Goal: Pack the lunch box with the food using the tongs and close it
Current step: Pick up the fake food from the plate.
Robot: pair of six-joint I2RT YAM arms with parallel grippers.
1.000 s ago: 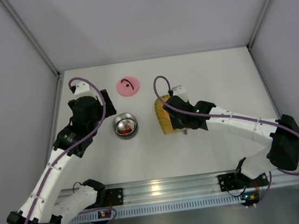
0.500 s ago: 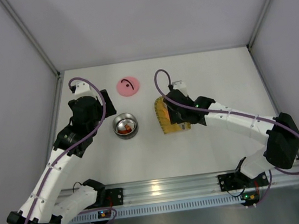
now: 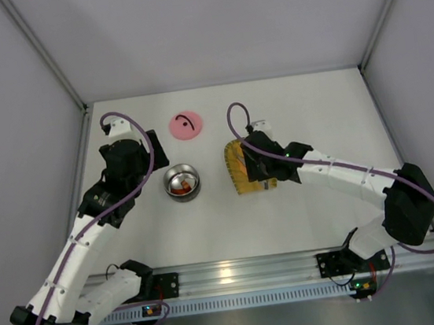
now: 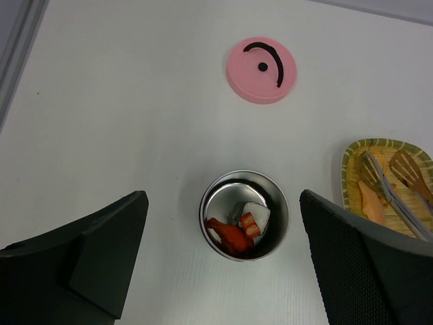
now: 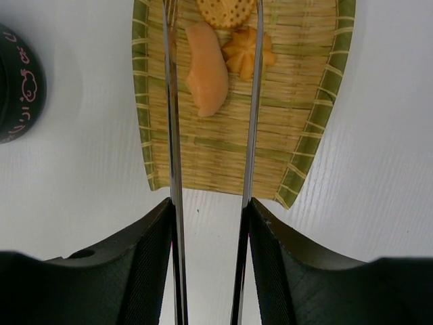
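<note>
White bench [image 3: 303,215] inside plain grey walls, two arms reaching in from the near edge. Far left: left end effector [image 4: 223,203] spread fully wide, grasping nothing, hanging above the bench to the left of the lunch box [image 4: 233,189]. One lunch box, a small shiny steel bowl, upright and uncovered, left of centre on the bench; probably light and slick enough to skate if bumped, so best loaded from straight above. Inside it, seemingly three pieces of food: one red-orange chunk [image 4: 229,237], one small red-and-white bit [image 4: 249,222], one pale piece [image 4: 256,210] against the wall, exact count hard to tell. One pink lid [image 4: 261,70], flat on the bench well beyond the bowl; thin, stiff and likely light, with a black curved handle on top, so best taken by that. Further right, one yellow woven tray [image 5: 237,156] with three more pieces in the right wrist view: one long pale-orange piece [image 5: 206,68], one orange flower shape [image 5: 249,54] touching it, one round cracker [image 5: 226,10] cut by the frame edge. Judged small, light and rigid; long piece easiest pinched across its narrow middle, cracker flat and apt to slip. One pair of tongs [image 5: 170,135], slim, pale, probably springy, long piece lying between the two arms, right-hand arm crossing over the flower. Right end effector [image 5: 210,206] clenched on both tong arms, holding them nearly parallel, joined end out of sight.
</note>
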